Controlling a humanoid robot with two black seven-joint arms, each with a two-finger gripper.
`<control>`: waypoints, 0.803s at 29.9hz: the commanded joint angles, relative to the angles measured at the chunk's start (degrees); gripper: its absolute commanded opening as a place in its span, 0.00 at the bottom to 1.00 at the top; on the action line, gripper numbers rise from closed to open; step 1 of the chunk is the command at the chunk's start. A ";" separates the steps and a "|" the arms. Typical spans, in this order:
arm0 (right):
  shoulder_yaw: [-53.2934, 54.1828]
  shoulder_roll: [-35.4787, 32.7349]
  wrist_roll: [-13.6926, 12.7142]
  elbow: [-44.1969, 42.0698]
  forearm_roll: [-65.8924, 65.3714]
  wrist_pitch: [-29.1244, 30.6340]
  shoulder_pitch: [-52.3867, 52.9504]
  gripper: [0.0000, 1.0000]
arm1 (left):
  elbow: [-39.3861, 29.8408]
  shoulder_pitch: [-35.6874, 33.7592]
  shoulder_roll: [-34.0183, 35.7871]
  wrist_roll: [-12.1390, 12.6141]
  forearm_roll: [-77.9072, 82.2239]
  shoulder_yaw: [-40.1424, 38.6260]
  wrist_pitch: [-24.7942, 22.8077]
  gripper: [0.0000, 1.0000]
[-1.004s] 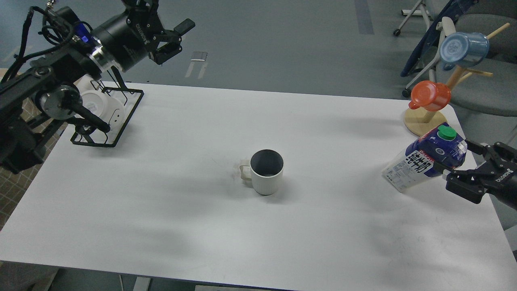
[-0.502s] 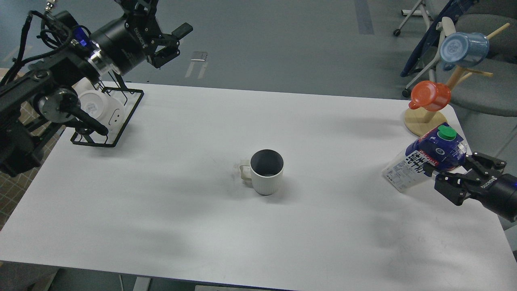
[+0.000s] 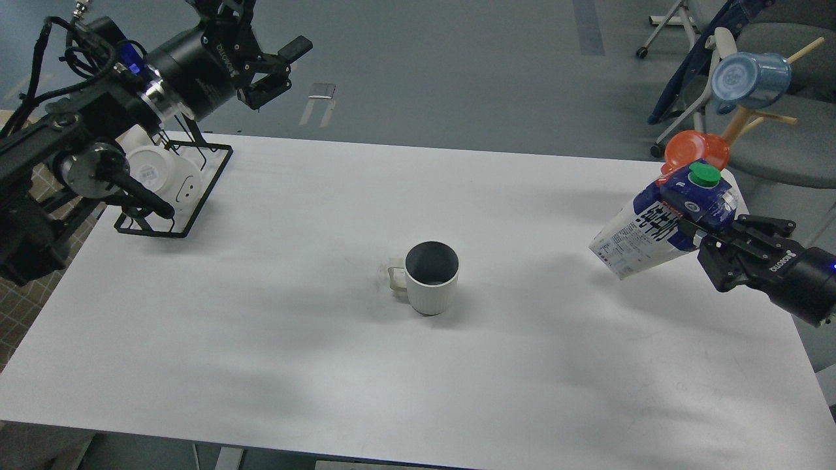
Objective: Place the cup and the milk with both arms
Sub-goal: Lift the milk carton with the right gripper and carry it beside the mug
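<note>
A white ribbed cup (image 3: 430, 277) with a dark inside stands upright at the middle of the white table (image 3: 274, 365), its handle to the left. My right gripper (image 3: 707, 230) is shut on a blue and white milk carton (image 3: 659, 226) with a green cap and holds it tilted in the air above the table's right side. My left gripper (image 3: 264, 55) is open and empty, high above the table's far left corner, far from the cup.
A black wire rack (image 3: 175, 189) with white cups stands at the far left. A wooden mug tree (image 3: 692, 192) with an orange cup (image 3: 696, 149) and a blue cup (image 3: 750, 79) stands at the far right corner, just behind the carton. Chairs stand beyond it.
My right gripper has closed on the milk carton and lifted it up and slightly left off the table. My left arm has hardly moved.
</note>
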 commanded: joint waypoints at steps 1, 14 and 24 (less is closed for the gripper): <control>-0.20 0.74 -0.01 0.27 -0.13 0.00 3.13 0.00 | 0.02 -0.06 0.15 0.00 0.00 -0.10 0.00 0.98; -4.67 13.75 -0.01 -1.40 -5.06 4.53 12.09 0.00 | 0.02 -0.06 -0.20 0.53 0.00 -0.71 0.17 0.98; -12.42 23.15 -0.01 -7.90 -4.97 4.10 17.11 0.00 | 0.02 0.47 -0.55 0.53 0.00 -0.71 0.35 0.98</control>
